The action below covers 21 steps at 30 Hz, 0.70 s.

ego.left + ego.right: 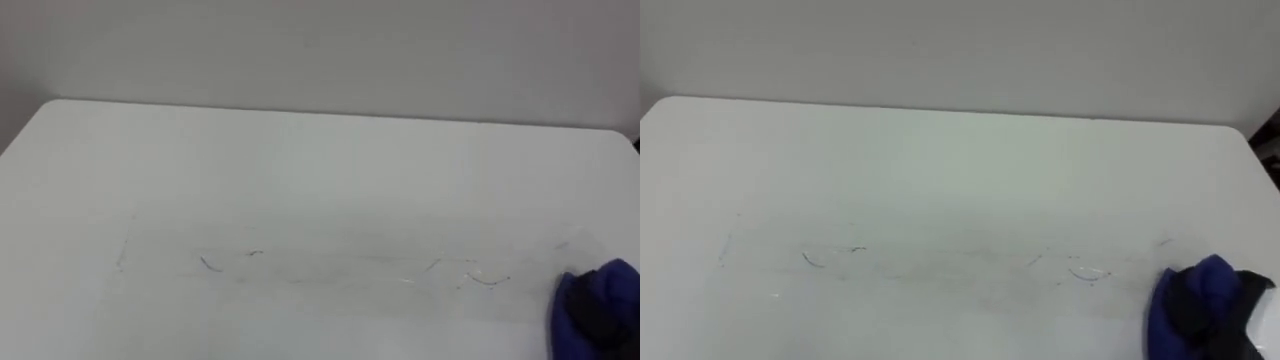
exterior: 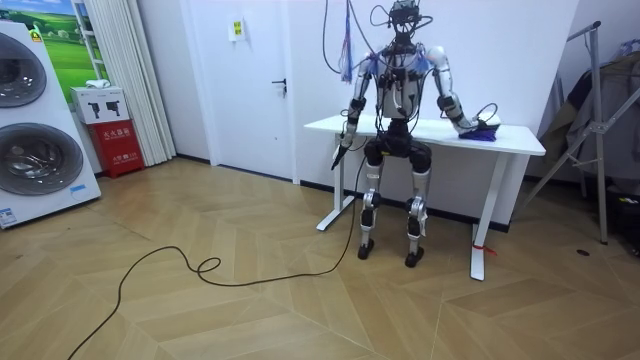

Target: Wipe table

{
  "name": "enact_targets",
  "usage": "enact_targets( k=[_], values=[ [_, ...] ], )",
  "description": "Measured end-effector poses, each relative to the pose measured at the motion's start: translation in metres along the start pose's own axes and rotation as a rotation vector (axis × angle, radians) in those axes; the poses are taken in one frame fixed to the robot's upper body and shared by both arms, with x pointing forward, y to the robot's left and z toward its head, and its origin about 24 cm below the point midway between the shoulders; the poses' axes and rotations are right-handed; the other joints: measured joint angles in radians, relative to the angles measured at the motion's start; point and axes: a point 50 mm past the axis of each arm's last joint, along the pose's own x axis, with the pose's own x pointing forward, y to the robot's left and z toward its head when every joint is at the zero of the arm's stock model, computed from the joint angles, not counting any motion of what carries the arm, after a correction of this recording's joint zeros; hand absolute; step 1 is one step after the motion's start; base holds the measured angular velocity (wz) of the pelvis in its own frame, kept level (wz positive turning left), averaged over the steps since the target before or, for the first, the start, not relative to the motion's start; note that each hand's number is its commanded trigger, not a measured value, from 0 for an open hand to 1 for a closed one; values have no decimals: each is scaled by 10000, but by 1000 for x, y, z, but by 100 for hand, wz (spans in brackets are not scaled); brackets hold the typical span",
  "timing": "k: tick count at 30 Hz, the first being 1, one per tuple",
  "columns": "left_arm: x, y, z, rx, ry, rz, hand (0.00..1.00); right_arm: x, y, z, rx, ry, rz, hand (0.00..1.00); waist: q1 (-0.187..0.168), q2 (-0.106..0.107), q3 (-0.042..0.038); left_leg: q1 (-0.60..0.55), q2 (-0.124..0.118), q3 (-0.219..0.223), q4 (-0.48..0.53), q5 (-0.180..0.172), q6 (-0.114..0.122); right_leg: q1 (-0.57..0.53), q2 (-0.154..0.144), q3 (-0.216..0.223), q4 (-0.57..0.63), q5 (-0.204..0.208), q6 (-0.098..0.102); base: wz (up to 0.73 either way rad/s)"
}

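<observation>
Soft, even light is falling across the white table [image 1: 300, 170], which is showing no hard glare and almost no shadow in the eye views; its far edge is nearly blending into the pale wall [image 1: 320, 50]. Faint pen marks [image 1: 490, 280] are barely standing out against the brightness. The blue cloth [image 1: 600, 300] at the lower right edge is reading dark, its folds perhaps sinking into shadow. In the room view, bright indoor light is filling the space, and the wooden floor [image 2: 250, 300] is giving off a mild sheen
</observation>
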Motion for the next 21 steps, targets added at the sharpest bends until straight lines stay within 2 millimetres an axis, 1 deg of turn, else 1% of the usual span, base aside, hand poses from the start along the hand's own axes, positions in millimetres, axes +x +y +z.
enact_targets(
  k=[1,2,3,4,5,7,8,9,10,11,12,13,15,16,17,18,19,20,21],
  values=[
    [0,-5,5,127,-139,-163,0,6,9,26,-2,-890,508,100,156,4,68,-27,13,-85,-3,16,-28,-32,38,-21,18,22,-38,-7],
    [1,-8,11,123,-277,-253,0,12,17,52,-80,-1922,1046,100,294,-16,101,-99,11,-247,-2,39,-65,-97,83,-34,12,6,-67,3],
    [1,-9,13,170,-355,-300,0,14,22,66,-46,-2391,1368,100,350,-34,131,-137,12,-308,-2,42,-68,-142,104,-36,34,-6,-87,14],
    [1,-12,18,170,-476,-412,0,16,30,93,37,-3268,1878,100,482,-23,225,-189,12,-491,-6,67,-108,-175,161,-34,37,-18,-111,17],
    [1,-15,20,114,-561,-501,0,16,35,111,84,-3900,2277,100,596,-17,241,-276,12,-675,-2,81,-131,-204,201,-103,9,-21,-135,23],
    [0,-13,18,116,-542,-479,0,15,39,126,-39,-4551,2555,100,652,-20,240,-377,3,-989,-19,101,-170,-173,199,-330,8,-60,-172,42],
    [-1,-10,12,142,-397,-423,0,13,42,125,-188,-4655,2683,100,667,-12,235,-350,3,-1111,-66,86,-191,-90,203,-468,-22,-127,-181,38],
    [-2,-10,10,127,-361,-403,0,14,41,125,-174,-4668,2652,100,667,-19,253,-326,4,-1129,-114,86,-195,-82,201,-495,-7,-146,-182,16],
    [-3,-9,6,89,-218,-386,0,15,39,125,-103,-4751,2607,100,644,-39,279,-318,3,-1162,-170,120,-222,-82,197,-580,-43,-97,-213,10],
    [-3,-9,4,33,-91,-388,0,15,39,123,-26,-4747,2542,100,567,-33,332,-351,0,-1198,-162,137,-223,-39,186,-640,-51,-84,-220,10],
    [-3,-9,3,7,-57,-383,0,14,40,119,-17,-4663,2534,100,537,8,347,-331,-2,-1226,-149,138,-223,17,182,-666,-68,-85,-219,18],
    [-3,-7,1,-34,13,-326,0,12,42,110,-52,-4429,2523,100,528,16,257,-264,-2,-1275,-144,136,-224,137,182,-681,-89,-112,-191,21],
    [-2,-3,-1,-107,71,-153,0,9,42,93,-91,-3985,2501,100,542,43,205,-91,-3,-1315,-140,135,-221,385,170,-721,-209,-130,-169,16],
    [-2,0,-2,-151,110,-24,0,6,41,79,43,-3485,2402,100,546,42,139,-14,-17,-1313,-138,133,-218,475,147,-721,-207,-141,-162,8],
    [-2,4,-5,-41,147,125,0,1,38,62,186,-2866,2201,100,500,58,43,2,-37,-1312,-123,123,-201,517,123,-727,-210,-186,-176,8],
    [-3,6,-7,91,186,179,0,-1,36,54,273,-2574,2064,100,445,70,15,4,-48,-1312,-119,125,-199,540,107,-731,-206,-195,-164,16],
    [-4,9,-13,210,306,273,0,-6,31,38,447,-2036,1764,100,270,93,-6,22,-82,-1319,-125,163,-163,591,63,-744,-202,-205,-143,19],
    [-5,11,-18,183,434,367,0,-10,25,22,653,-1391,1463,100,161,103,-19,76,-118,-1316,-135,182,-141,643,8,-779,-205,-216,-121,16],
    [-5,13,-20,124,492,430,0,-13,23,15,743,-1084,1322,100,120,101,-18,106,-135,-1323,-136,185,-132,656,-13,-794,-205,-220,-111,11]
  ],
)
